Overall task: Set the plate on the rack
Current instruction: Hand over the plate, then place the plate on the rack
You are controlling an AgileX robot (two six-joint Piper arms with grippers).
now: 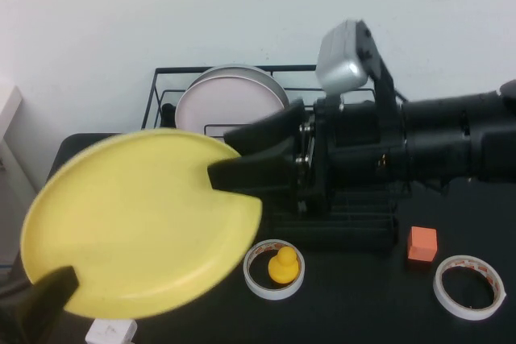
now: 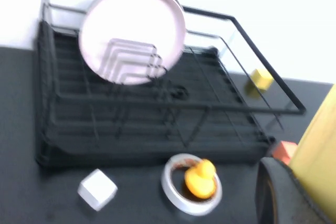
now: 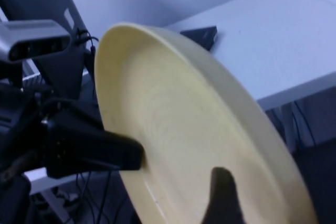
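The right claw (image 1: 242,159) is letting go of the plate (image 1: 137,223) at its rim, above the desk's (image 1: 363,296) near left part, in front of the rack (image 1: 242,78). The left claw (image 1: 36,300) is gripping the opposite edge. The left wrist view is showing the rack's dividers (image 2: 131,59).
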